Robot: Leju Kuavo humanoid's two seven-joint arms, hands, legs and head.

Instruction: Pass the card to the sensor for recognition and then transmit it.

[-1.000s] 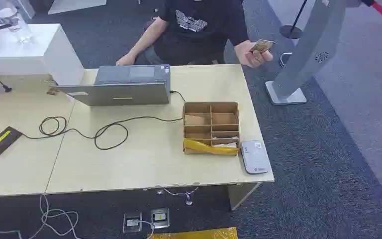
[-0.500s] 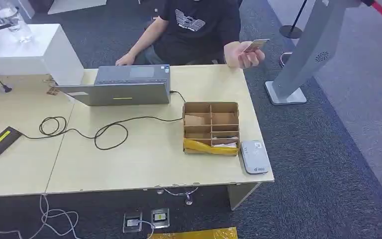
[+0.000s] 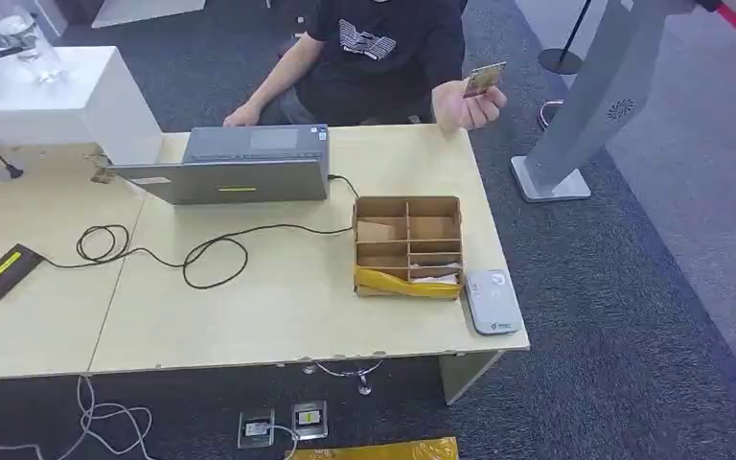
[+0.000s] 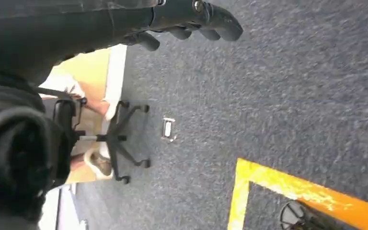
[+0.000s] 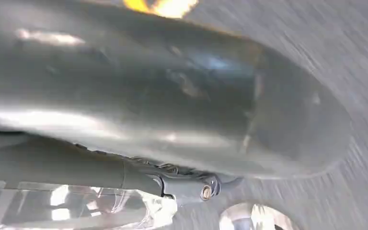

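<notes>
A person in a black T-shirt behind the table holds up a small gold-brown card [image 3: 484, 77] in one hand [image 3: 468, 103], above the table's far right corner. The grey card sensor [image 3: 492, 301] lies flat at the front right of the table, beside a cardboard divider box [image 3: 407, 246]. In the left wrist view my left hand [image 4: 191, 19] hangs over the carpet, dark fingers loosely apart and holding nothing. My right hand [image 5: 172, 105] is a close, blurred grey mass in the right wrist view, and its fingers cannot be made out.
An open laptop [image 3: 235, 165] stands at the back of the table [image 3: 278, 307], with a black cable [image 3: 201, 254] looping across the middle. A white box [image 3: 57, 101] sits at the back left. A grey slanted stand [image 3: 585, 105] rises from the carpet to the right.
The person's hand has lifted the card a little and turned it more upright, moving slightly left. The sensor and the box have not moved.
</notes>
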